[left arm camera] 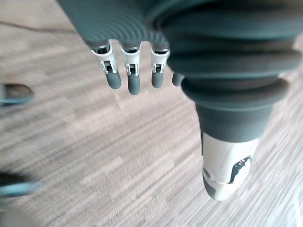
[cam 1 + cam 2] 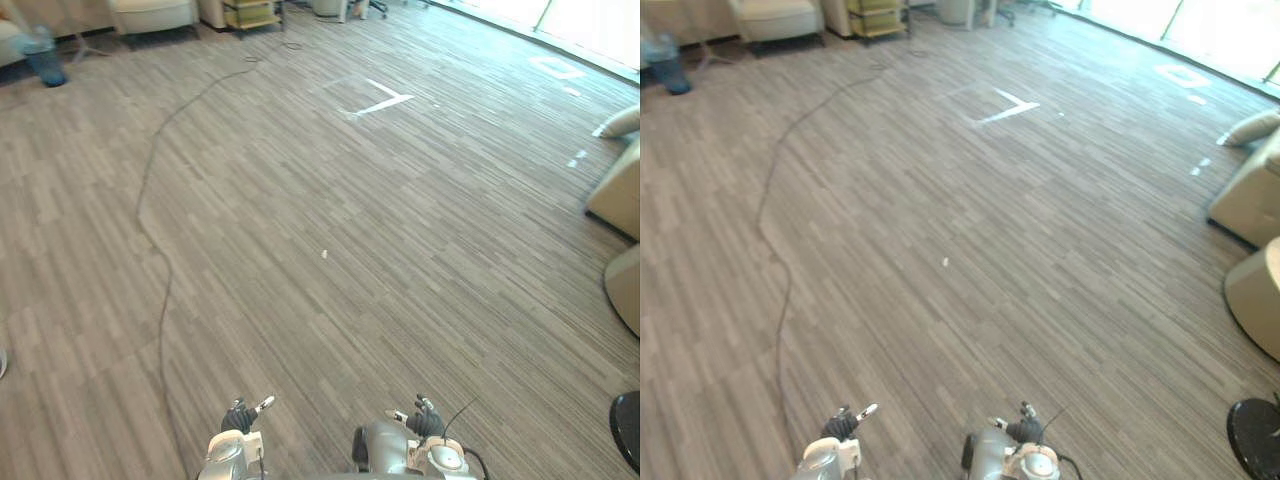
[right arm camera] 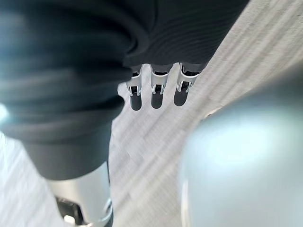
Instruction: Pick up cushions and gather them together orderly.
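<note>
A cushion [image 2: 622,122] at the right edge of the view is cut off, with part of it out of sight. Two beige seats [image 2: 615,195] [image 2: 627,285] nearer along that edge are also cropped. A black round thing [image 2: 628,428] in the near right corner is half shown and cannot be identified. A white speck [image 2: 324,254] on the floor [image 2: 300,180] is too small to tell. The far blue object [image 2: 45,62] is blurred, as is a dark shape [image 1: 14,93] in the left wrist view.

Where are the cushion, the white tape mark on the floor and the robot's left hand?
cushion [image 2: 1252,128], right eye view, on its pale upper face.
white tape mark [image 2: 385,104], left eye view, on the longer strip.
left hand [image 2: 240,416], left eye view, on its dark back cover.
</note>
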